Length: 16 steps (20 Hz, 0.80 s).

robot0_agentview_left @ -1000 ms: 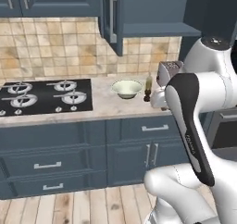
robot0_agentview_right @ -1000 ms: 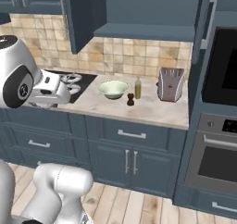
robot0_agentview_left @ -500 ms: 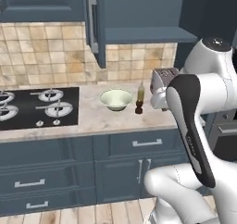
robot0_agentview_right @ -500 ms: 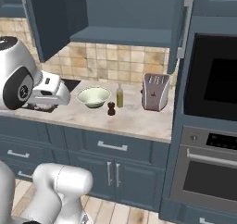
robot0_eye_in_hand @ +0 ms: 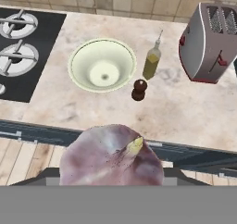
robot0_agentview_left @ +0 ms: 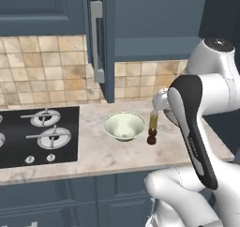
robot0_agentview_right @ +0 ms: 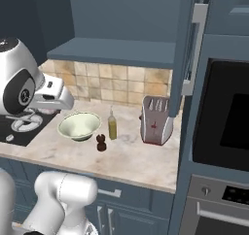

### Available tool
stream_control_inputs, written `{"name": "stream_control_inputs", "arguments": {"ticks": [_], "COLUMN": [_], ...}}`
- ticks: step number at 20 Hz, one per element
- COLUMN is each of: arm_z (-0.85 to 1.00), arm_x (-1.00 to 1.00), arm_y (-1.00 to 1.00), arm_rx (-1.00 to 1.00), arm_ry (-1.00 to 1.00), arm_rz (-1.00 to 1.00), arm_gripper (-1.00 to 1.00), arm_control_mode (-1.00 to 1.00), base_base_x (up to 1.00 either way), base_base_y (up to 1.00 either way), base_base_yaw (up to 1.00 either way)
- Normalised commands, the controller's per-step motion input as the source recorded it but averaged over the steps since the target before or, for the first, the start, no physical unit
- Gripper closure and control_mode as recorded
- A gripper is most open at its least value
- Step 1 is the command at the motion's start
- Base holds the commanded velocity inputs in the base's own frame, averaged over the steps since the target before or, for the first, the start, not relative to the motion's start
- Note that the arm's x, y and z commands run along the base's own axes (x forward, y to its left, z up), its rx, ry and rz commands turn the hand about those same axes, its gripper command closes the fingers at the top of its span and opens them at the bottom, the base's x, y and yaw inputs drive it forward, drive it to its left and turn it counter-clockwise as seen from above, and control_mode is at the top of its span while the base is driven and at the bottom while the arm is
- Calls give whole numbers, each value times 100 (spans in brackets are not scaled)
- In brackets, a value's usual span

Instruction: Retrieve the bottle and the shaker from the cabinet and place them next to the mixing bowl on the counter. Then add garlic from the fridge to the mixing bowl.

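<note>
White arm (robot0_agentview_left: 213, 87), dark joints

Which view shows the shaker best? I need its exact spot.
The hand view: the shaker stands unobstructed beside the mixing bowl and bottle. Both base views show it smaller, on the counter.

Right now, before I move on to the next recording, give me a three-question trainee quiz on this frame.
1. True or false: the mixing bowl has food in it.
2. Which stands nearer the toaster: A) the bottle B) the shaker?
3. Fill in: the gripper is carrying the ____.

Key: 1 false, the bowl is empty. 2 A. 3 garlic, large at the bottom of the hand view.
</note>
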Motion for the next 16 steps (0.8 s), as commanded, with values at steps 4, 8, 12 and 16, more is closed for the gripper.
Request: {"name": "stream_control_inputs", "arguments": {"ticks": [4, 8, 12, 16], "arm_z": [0, 0, 0, 0], "arm_x": [0, 0, 0, 0], "arm_y": [0, 0, 0, 0], "arm_rx": [0, 0, 0, 0], "arm_ry": [0, 0, 0, 0], "arm_rz": [0, 0, 0, 0], "arm_gripper": [100, 100, 100, 100], "arm_control_mode": [100, 100, 100, 100], "base_base_x": [24, 0, 0, 0], "base_base_y": [0, 0, 0, 0], "base_base_yaw": [0, 0, 0, 0]}}
